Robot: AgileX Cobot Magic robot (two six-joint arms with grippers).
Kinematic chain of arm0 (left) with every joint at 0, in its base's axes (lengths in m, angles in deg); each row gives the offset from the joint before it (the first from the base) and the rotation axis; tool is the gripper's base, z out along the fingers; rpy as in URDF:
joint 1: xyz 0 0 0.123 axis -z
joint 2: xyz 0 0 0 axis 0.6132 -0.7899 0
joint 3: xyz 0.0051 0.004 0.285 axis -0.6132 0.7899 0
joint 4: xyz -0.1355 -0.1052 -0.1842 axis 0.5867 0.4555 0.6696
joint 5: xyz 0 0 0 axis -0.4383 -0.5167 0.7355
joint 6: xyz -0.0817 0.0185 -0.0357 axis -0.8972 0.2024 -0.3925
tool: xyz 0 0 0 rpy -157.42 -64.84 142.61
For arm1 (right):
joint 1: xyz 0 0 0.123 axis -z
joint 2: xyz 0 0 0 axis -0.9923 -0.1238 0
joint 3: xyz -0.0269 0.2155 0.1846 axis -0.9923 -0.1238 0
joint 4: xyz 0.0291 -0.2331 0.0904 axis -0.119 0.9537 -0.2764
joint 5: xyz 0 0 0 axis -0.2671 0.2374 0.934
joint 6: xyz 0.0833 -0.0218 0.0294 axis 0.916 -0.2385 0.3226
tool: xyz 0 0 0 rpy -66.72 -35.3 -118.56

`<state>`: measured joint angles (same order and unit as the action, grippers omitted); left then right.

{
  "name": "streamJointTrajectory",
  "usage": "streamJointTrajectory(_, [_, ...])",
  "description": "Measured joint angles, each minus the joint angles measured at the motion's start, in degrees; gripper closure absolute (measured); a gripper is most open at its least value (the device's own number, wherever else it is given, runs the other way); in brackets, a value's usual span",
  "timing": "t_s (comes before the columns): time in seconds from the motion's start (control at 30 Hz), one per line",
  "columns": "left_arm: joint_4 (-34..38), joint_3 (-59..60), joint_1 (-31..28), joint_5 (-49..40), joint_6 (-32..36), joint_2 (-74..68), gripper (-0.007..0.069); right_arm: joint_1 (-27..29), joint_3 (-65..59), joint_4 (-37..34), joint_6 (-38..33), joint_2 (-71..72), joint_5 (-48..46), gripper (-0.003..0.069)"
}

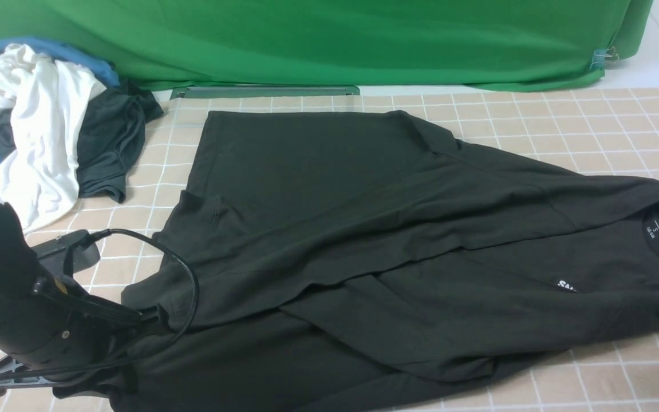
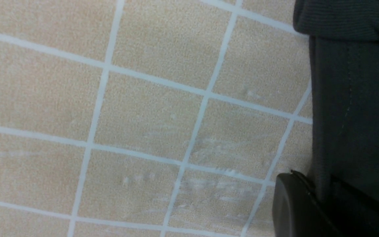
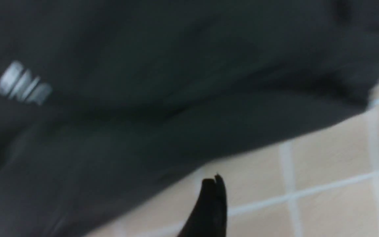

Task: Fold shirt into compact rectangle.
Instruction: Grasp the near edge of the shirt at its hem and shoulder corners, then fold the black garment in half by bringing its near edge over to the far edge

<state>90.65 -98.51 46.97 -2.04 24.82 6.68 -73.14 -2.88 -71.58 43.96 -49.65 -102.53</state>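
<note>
The shirt [image 1: 363, 229] sprawls across the middle of the table [image 1: 592, 126], collar to the right, with 1 long flap laid diagonally over the body. Near left, the left gripper [image 1: 154, 320] is clamped on the shirt's edge. The right gripper [image 3: 303, 210] hangs spread and empty just off the near-right edge. Early going, I'd say: several folds left before it's a compact rectangle.

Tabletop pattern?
Tabletop: tan with white grid lines; left wrist view shows it best.
</note>
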Motion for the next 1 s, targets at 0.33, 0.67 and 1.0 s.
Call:
streamJointTrajectory(0.33, [-1.1, 0.0, 0.0, 0.2, -0.1, 0.0, 0.0605, 4.5, 0.0, -6.6, 0.9, -7.4, 8.8, 0.0039])
streamJointTrajectory(0.67, [-1.2, 0.0, 0.0, 0.2, -0.2, 0.0, 0.0605, 4.5, 0.6, -7.8, -0.7, -11.7, 15.2, 0.0389])
streamJointTrajectory(1.0, [-2.3, -1.3, 0.0, -6.8, -1.5, 5.0, 0.0605, 4.8, -0.1, 0.0, 0.6, -5.8, 1.2, 0.0604])
